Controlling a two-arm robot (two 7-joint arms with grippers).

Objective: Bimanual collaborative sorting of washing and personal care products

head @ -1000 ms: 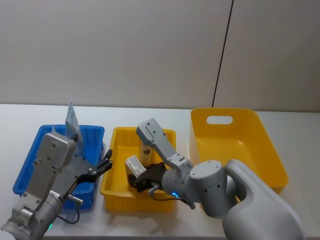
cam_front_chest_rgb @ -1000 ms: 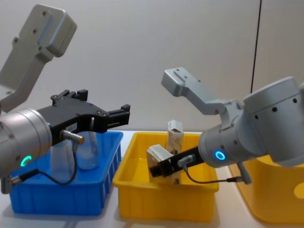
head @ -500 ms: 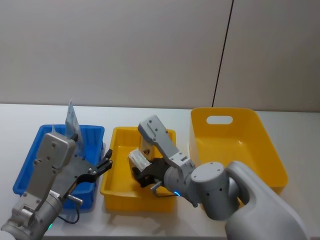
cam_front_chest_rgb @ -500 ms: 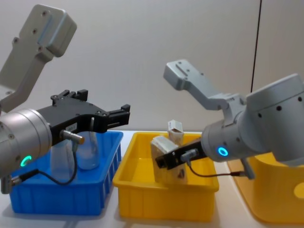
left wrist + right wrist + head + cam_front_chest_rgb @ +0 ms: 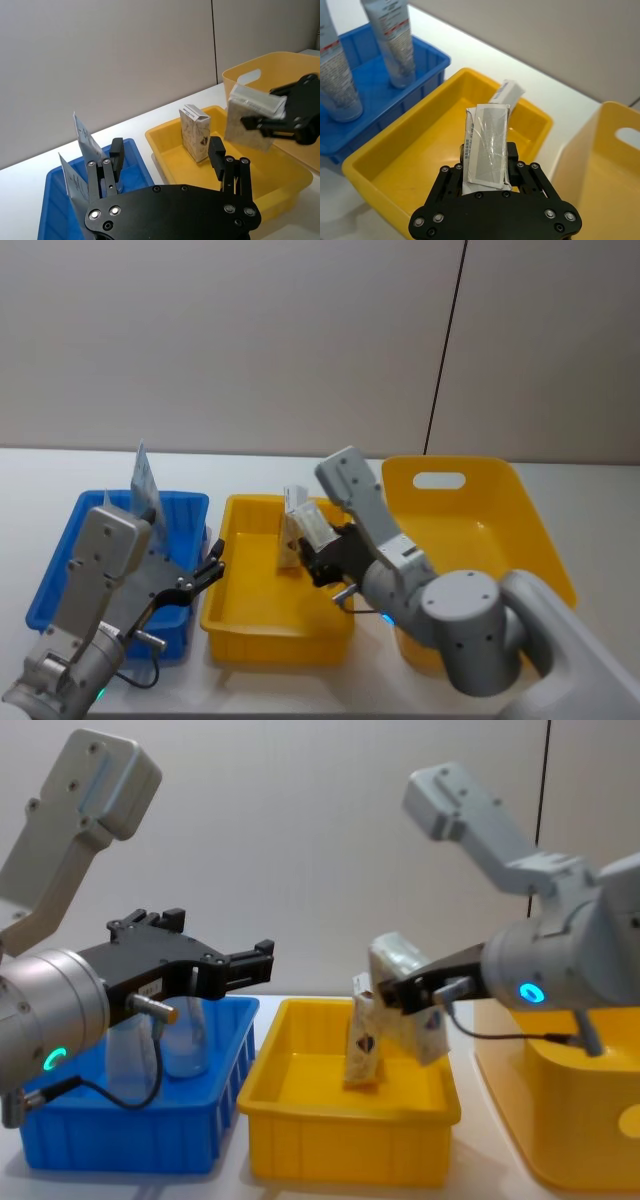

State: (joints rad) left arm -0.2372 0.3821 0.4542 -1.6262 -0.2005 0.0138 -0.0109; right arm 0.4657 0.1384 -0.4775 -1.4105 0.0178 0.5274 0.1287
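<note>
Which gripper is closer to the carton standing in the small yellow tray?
Right. The right gripper, shut on another carton, hangs just beside the standing carton; the left gripper hovers open farther off, by the blue tray.

A plain, matte grey-beige wall [image 5: 250, 340] stood behind the work, unbroken save for a thin dark line [image 5: 447, 340] that ran down it slightly aslant, right of the middle, to the table's far edge. The table [image 5: 600, 495] was white and smooth and met the wall along a straight horizontal edge. Light fell soft and even, without glare.
</note>
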